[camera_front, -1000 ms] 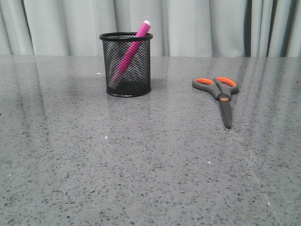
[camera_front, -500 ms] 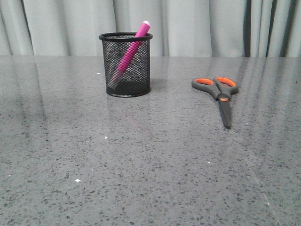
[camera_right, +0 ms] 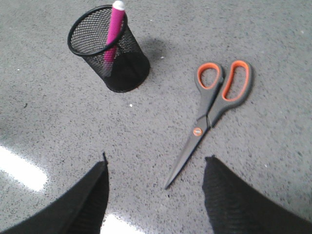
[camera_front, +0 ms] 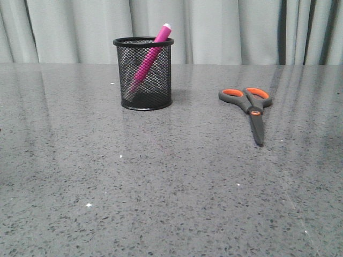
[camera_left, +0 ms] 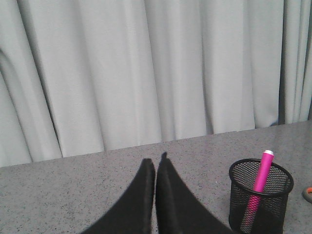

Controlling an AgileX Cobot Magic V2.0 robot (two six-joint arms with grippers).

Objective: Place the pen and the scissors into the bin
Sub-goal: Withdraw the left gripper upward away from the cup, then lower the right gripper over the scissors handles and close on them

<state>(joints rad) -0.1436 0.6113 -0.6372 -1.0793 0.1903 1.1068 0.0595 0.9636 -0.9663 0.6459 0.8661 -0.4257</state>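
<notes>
The black mesh bin stands at the back left of the grey table, and the magenta pen leans inside it, cap above the rim. The scissors lie flat to the right, handles far, blades pointing near. No gripper shows in the front view. In the left wrist view my left gripper is shut and empty, with the bin and pen off to its side. In the right wrist view my right gripper is open above the table, the scissors' blade tip between its fingers; the bin and pen lie beyond.
A grey-white curtain hangs along the table's far edge. The speckled grey tabletop spreads in front of the bin and scissors.
</notes>
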